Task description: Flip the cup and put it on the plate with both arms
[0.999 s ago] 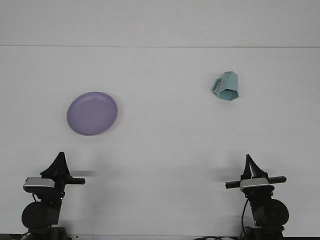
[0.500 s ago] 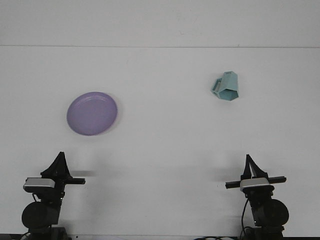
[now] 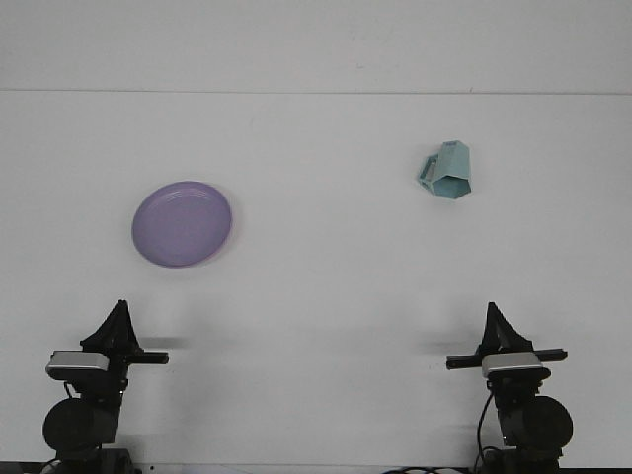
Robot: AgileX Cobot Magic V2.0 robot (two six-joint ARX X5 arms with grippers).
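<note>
The right gripper (image 3: 495,318) has shifted slightly rightward; its fingers and the left gripper's (image 3: 118,314) look pressed together. The teal cup (image 3: 447,171) lies overturned on the white table (image 3: 326,276), well apart from the purple plate (image 3: 182,223).

Single front view, set high behind the robot and facing forward and down over the white table (image 3: 316,296), far enough back to take it in up to the seam with the wall at 12 o'clock. The left arm (image 3: 94,380) enters the frame at 7 o'clock and the right arm (image 3: 513,380) at 5 o'clock, marking the camera's near edge. No second view is supplied, so no region is shared.
</note>
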